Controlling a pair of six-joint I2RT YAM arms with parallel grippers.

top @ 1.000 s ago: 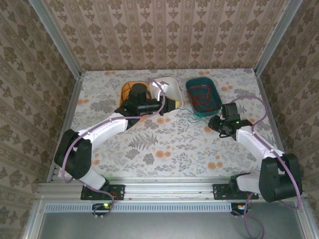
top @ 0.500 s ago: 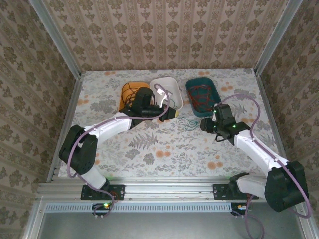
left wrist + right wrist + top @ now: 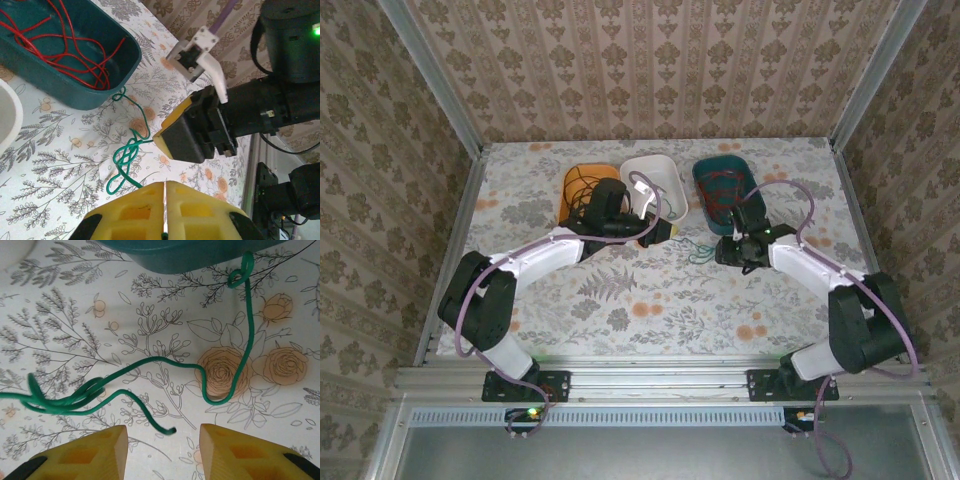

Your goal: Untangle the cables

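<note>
Enclosing floral tabletop point(image 3: 620, 300), patterned papered walls point(image 3: 660, 70).

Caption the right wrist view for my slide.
Right pincer open above the loose end of a green cable snaking across the floral table beside the teal tray.

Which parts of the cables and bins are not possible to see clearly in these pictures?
- Green cable: right wrist view, its left end is cut off by the picture edge.
- Red cables: left wrist view, cut off by the top edge; their number is unclear.
- Orange bin: top view, the left arm hides part of it; its contents are too small.
</note>
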